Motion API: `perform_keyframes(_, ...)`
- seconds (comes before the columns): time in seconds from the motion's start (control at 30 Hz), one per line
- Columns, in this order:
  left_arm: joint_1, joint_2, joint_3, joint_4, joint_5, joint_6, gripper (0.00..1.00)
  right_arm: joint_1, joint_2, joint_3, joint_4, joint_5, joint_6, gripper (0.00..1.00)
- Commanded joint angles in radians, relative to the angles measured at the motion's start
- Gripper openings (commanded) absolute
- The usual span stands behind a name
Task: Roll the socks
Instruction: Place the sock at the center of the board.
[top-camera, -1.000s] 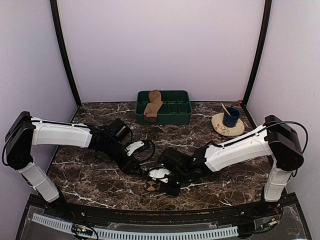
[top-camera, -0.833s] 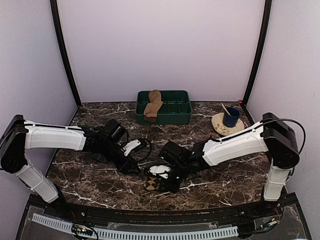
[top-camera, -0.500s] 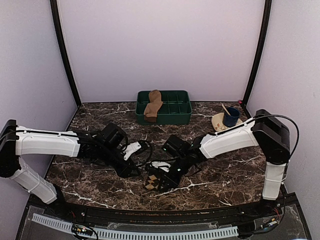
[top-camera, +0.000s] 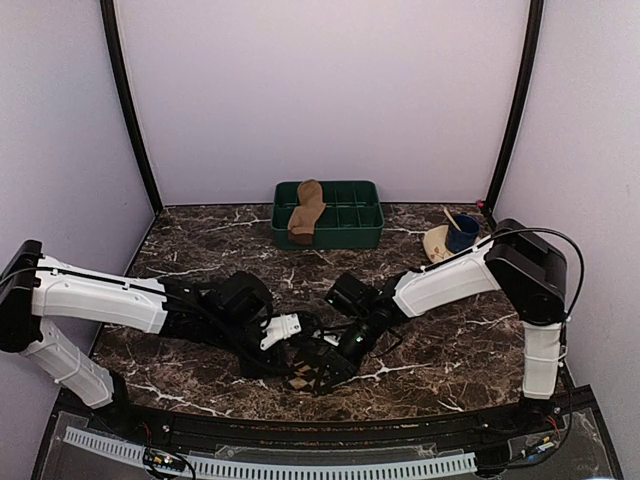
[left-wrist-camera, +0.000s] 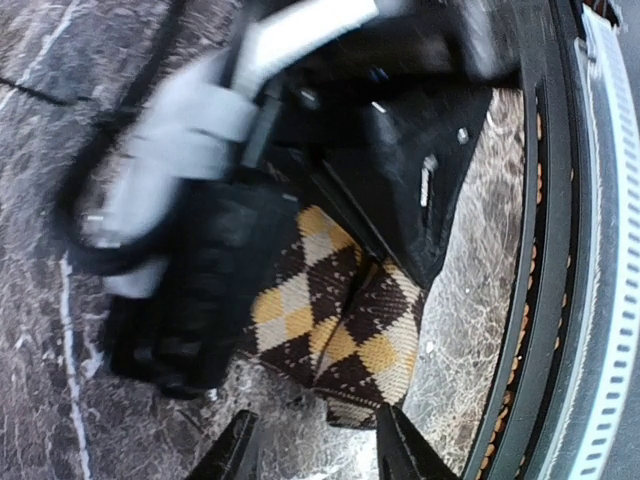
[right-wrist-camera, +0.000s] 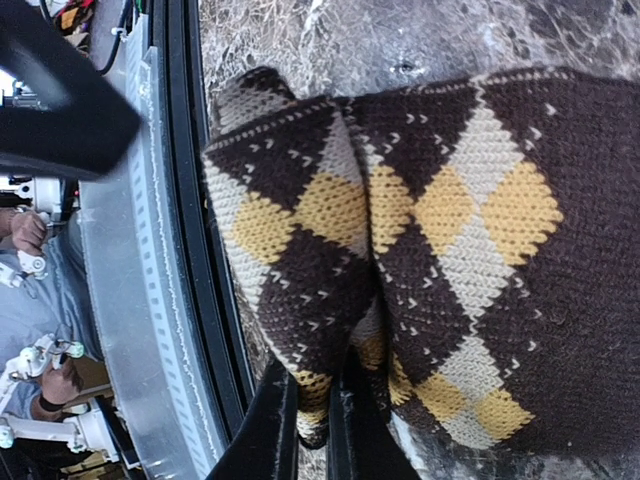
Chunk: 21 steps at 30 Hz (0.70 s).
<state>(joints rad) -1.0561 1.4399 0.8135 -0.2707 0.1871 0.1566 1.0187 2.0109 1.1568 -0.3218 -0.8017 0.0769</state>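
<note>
**Step in hand.** Judged as mid-roll on the argyle sock; the tan sock is not yet started.

**Left gripper** (left-wrist-camera: 315, 455): Its fingers stand apart with nothing between them. It hangs low over the table (top-camera: 440, 350), its tips just short of the argyle sock. It is released and grasping nothing.

**Argyle sock** (left-wrist-camera: 335, 325): It lies on the table close to the near edge, between the two grippers. It is folded on itself into a short, thick bundle with a crease across the middle. Judging from both wrist views, its long axis runs roughly from the near edge toward the back wall, crosswise to the right fingers. A dark argyle-patterned end points at the near edge. Whether that end is cuff or toe cannot be told.

**Tan sock** (top-camera: 305, 212): It sits well apart, draped over the left part of the green tray (top-camera: 360, 238) at the back, lengthwise front to back.

**Right gripper** (right-wrist-camera: 318, 400): It is clenched, its fingers nearly together on a fold of the argyle sock at the crease.

**Next move, as judged.** The right gripper needs to keep its pinch while the loose end is turned over. The left gripper needs to close on the bundle, or press it, so that the roll does not spring open.
</note>
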Motion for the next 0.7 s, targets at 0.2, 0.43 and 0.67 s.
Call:
perform_keyframes(0.2,-0.087,0.059,0.034,-0.015,-0.032,0.083,0.43,-0.012,0.055,0.004,-0.098,0.018,0.005,0.00)
perform_keyframes(0.43,-0.111,0.072,0.039,-0.004,-0.054,0.101,0.45,-0.012,0.074,0.041,-0.124,0.012,-0.008,0.00)
perform_keyframes(0.67,-0.138,0.099,0.055,0.008,-0.092,0.139,0.45,-0.012,0.087,0.061,-0.141,0.011,-0.013,0.00)
